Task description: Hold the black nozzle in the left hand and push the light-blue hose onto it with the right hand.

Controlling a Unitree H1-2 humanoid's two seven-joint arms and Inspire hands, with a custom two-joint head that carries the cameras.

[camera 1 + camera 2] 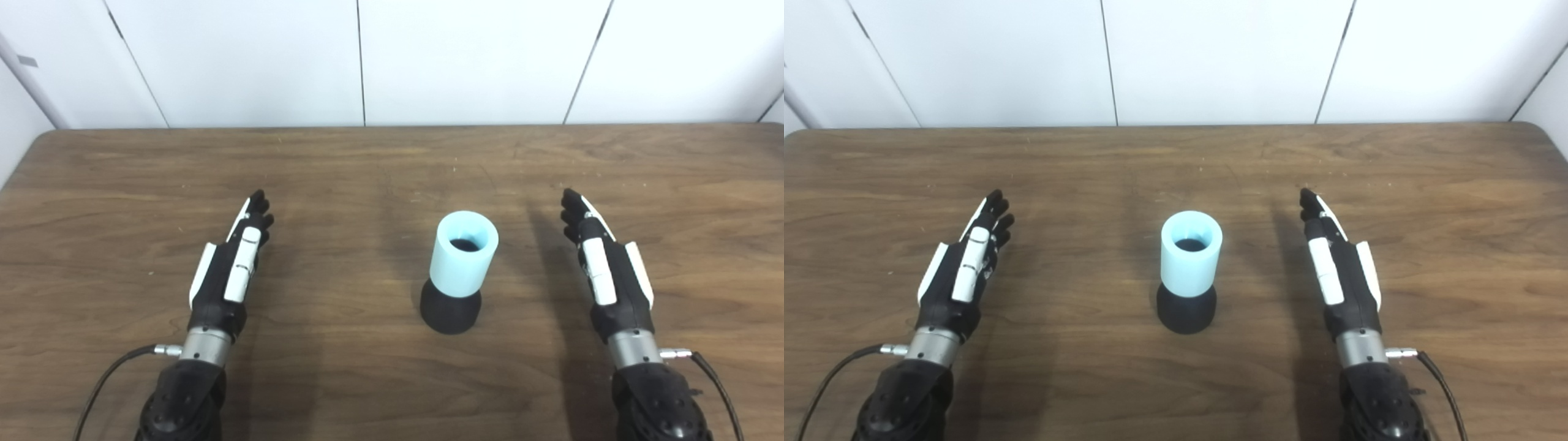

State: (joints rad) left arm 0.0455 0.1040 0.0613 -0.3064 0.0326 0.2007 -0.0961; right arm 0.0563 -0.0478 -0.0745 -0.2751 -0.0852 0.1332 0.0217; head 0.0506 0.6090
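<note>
A short light-blue hose (463,252) stands upright on the wooden table (367,171), seated over the top of a black nozzle (450,311) whose flared base rests on the wood. Through the hose's open mouth I see a dark inside. My left hand (236,260) lies to the left of the pair, well apart from it, fingers straight and holding nothing. My right hand (603,263) sits to the right, nearer to the pair, also flat, open and empty. Neither hand touches the hose or the nozzle.
White wall panels (361,61) rise right behind the table's far edge. A black cable (110,373) runs from the left wrist, another cable (713,373) from the right wrist. Bare wood surrounds the hose and nozzle.
</note>
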